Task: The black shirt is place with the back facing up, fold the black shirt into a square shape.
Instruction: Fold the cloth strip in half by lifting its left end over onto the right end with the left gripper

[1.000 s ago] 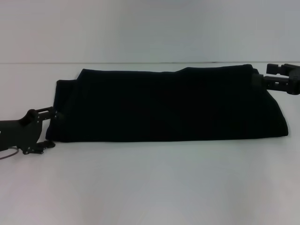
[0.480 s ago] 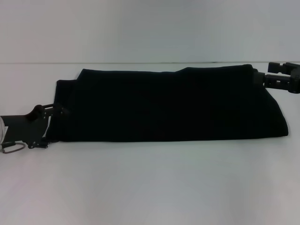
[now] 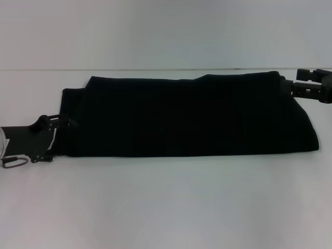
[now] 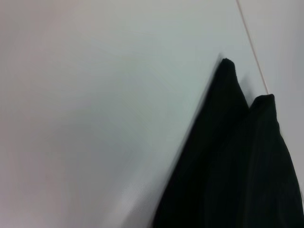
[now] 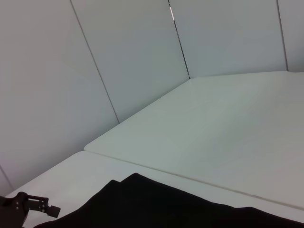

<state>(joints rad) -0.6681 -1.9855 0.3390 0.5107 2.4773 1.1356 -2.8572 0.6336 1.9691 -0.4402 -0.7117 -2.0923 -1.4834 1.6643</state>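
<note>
White table point(image 3: 166, 207) fills the head view, with a pale wall behind its far edge. Across the middle lies the shirt point(image 3: 187, 116), folded into a long black band that runs from near the left edge almost to the right edge, parallel to the front edge. Its top layer is plain, with a few soft creases; its left end shows two stepped corners, and its right end rounds down toward the front. At that left end sits the left gripper point(image 3: 66, 123), low over the table, its fingers touching the cloth's edge; whether they pinch it I cannot tell. At the far right corner of the band the right gripper point(image 3: 290, 87) hovers wide open, well above the table, and holds nothing. From the left wrist, the shirt point(image 4: 237, 161) shows as two dark pointed folds against the table point(image 4: 95, 118). From the right wrist, the shirt point(image 5: 166, 204) lies along the table point(image 5: 213, 128), with the left gripper point(image 5: 45, 208) beside its end.
</note>
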